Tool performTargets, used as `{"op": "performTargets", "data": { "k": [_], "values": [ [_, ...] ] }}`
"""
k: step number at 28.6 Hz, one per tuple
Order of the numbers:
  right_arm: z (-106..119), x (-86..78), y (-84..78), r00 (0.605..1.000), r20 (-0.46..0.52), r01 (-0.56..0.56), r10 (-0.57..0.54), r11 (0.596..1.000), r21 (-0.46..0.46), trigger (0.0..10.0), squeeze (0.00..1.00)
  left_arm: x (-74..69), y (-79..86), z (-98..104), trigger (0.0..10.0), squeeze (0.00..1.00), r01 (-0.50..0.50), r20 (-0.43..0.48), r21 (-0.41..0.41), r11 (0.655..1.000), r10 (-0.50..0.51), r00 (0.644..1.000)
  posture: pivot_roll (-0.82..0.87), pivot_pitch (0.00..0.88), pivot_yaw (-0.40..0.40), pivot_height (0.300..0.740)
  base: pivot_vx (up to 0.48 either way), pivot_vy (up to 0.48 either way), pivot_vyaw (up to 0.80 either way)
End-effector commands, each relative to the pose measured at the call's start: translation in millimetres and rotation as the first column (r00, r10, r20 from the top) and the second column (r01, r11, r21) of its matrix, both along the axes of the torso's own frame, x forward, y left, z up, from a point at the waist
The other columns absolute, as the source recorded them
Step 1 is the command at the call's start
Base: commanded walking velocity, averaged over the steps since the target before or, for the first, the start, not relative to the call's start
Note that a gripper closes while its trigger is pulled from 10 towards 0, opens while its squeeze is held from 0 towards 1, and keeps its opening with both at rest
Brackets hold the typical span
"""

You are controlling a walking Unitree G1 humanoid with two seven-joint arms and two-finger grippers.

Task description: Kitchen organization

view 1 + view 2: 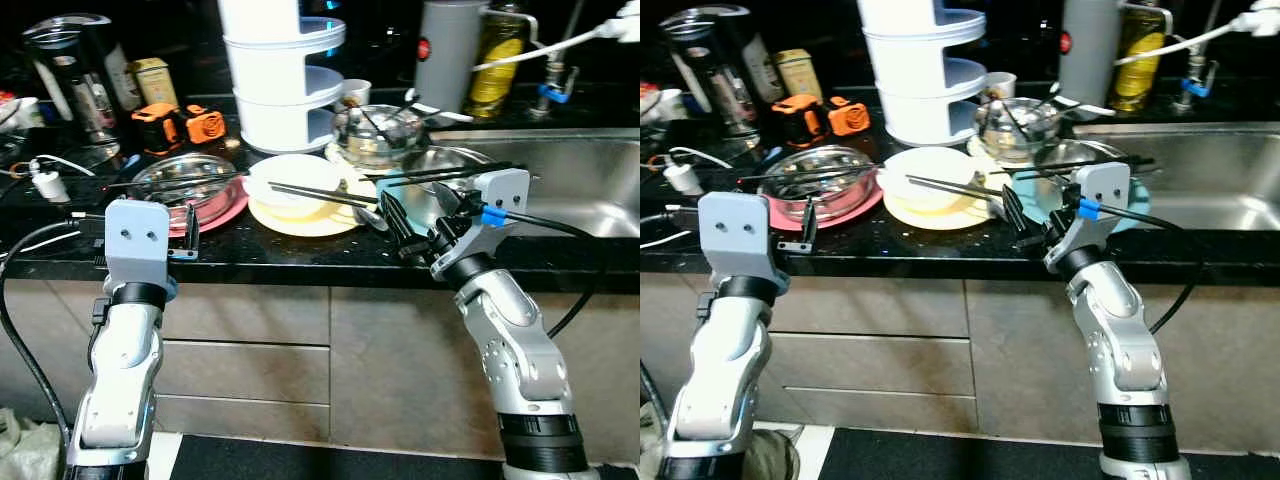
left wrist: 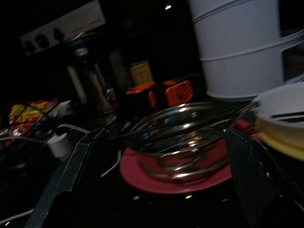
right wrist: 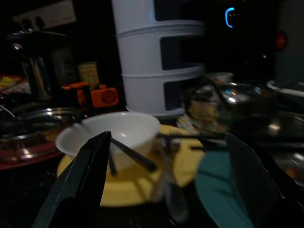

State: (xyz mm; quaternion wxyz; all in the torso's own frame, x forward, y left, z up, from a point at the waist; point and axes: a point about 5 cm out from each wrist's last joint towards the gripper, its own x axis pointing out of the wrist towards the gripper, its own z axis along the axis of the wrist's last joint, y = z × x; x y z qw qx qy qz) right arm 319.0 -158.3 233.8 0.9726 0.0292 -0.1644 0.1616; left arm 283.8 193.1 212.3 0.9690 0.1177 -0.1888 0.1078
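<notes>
We stand at the black counter [image 1: 300,255] with both arms raised to its front edge, and we judge the step in hand to be the approach before a first pick; nothing is held yet.

Our right gripper [image 1: 400,225] hovers at the counter's lip, its fingers spread wide and empty in the right wrist view; ahead of it sits the white bowl [image 3: 111,135] on the yellow plate [image 3: 142,183], with dark chopsticks [image 1: 315,193] laid across the bowl's rim; a spoon [image 3: 171,197] lies on the plate's near side, and a teal plate [image 3: 223,197] rests just beside it, toward the sink [image 1: 560,180].

Our left gripper [image 1: 185,240] is likewise wide apart and holding nothing; it faces the steel bowl [image 2: 183,142] that stands on the red plate [image 2: 142,175], with another pair of chopsticks resting over it.

Behind the dishes stands a white tiered container [image 1: 285,70]; a glass bowl [image 1: 378,130] with utensils sits between it and the sink.

For the next move, we reckon the right gripper must reach forward and narrow over a thin target, the chopsticks or the spoon, before any bowl is lifted; loose sticks would likely slide off a tilted bowl; which item comes first we cannot tell.
</notes>
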Motion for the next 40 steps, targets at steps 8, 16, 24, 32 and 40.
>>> {"op": "performTargets", "data": {
  "k": [8,16,24,32,40],
  "values": [
    [2,2.0,-1.6,1.0,0.007,0.009,-0.01,0.999,0.049,10.0,0.0,4.5,-3.4,-6,10.0,0.0,0.044,-0.052,-0.03,0.999,-0.045,0.998,-0.05,0.0,0.018,0.74,0.0,-0.162,0.26],
    [7,1.1,-2.9,0.999,0.032,0.021,-0.022,0.999,0.049,10.0,0.0,6.2,-11.0,-6,10.0,0.0,0.085,-0.049,-0.055,0.995,-0.087,0.995,-0.06,0.0,0.019,0.74,0.0,-0.359,0.67],
    [9,2.1,-6.0,0.998,0.04,0.046,-0.049,0.996,0.073,10.0,0.0,7.0,-10.8,-7,10.0,0.0,0.094,-0.052,-0.059,0.994,-0.097,0.994,-0.06,0.0,0.021,0.74,0.0,0.0,0.0],
    [12,2.3,-6.6,0.997,0.051,0.05,-0.053,0.997,0.057,10.0,0.0,7.4,-16.0,-9,10.0,0.0,0.129,-0.068,-0.05,0.99,-0.132,0.989,-0.06,0.0,0.022,0.74,0.0,-0.113,0.0],
    [17,0.8,-0.1,0.997,0.079,0.018,-0.023,0.998,0.056,10.0,0.0,7.9,-17.5,-8,10.0,0.0,0.144,-0.064,-0.056,0.988,-0.147,0.987,-0.06,0.0,0.016,0.74,0.0,-0.479,0.0]
  ]
}}
